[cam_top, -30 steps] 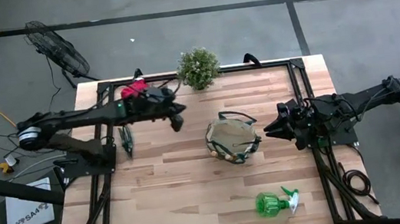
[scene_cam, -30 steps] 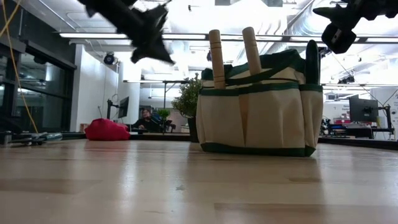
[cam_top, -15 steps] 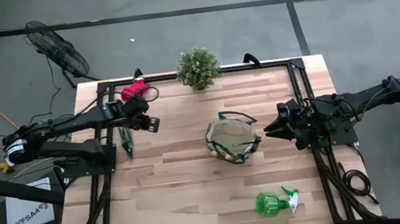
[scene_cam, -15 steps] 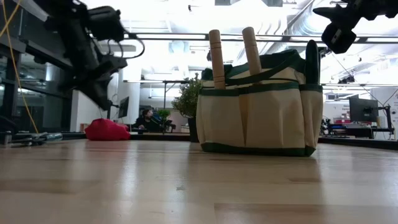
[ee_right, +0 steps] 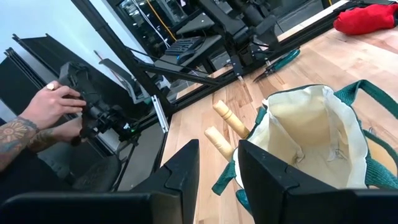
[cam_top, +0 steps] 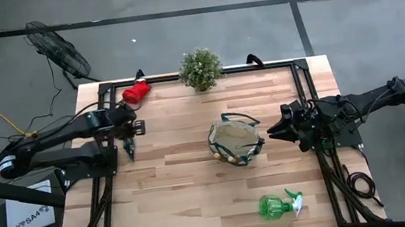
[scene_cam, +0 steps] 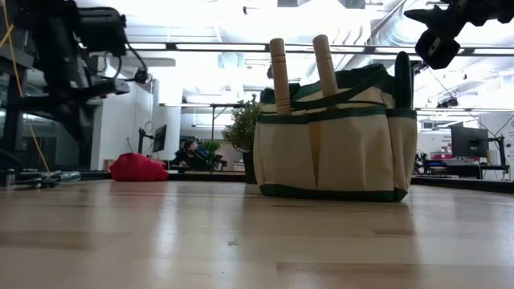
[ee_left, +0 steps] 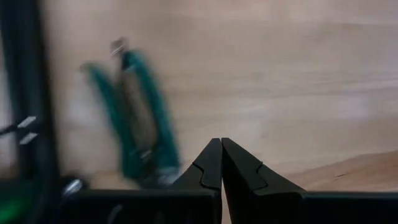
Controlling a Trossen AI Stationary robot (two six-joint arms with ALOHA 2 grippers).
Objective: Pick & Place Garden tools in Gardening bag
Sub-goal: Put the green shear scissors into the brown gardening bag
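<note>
1. The left pincer (cam_top: 128, 135) hung over the left edge of the pale wooden plank surface (cam_top: 198, 200), its two dark fingers (ee_left: 211, 163) pressed together with nothing between them.
2. Directly below it lay the grey-green metal pruning shears (cam_top: 128, 145), flat on the boards beside the black frame rail; the left wrist view showed them (ee_left: 138, 121) blurred, just ahead of the fingertips.
3. The red fabric glove bundle (cam_top: 135, 92) sat at the far left corner of the surface, apart from the shears.
4. The round tan fabric gardening bag with dark green trim (cam_top: 235, 140) stood near the middle of the surface, mouth up.
5. Two wooden trowel handles (scene_cam: 279, 74) stuck up from the bag's outer pockets; in the right wrist view they (ee_right: 230, 121) leaned out over its rim.
6. The green plastic spray bottle with a white trigger (cam_top: 279, 204) lay on its side near the front edge, well apart from the bag.
7. The right pincer (cam_top: 274, 130) waited just right of the bag, its fingers (ee_right: 183, 174) narrowly apart and holding nothing.
8. A small bushy potted plant (cam_top: 200, 68) stood at the far edge.
9. A person's hand (ee_right: 53, 106) rested on dark equipment beyond the surface.
</note>
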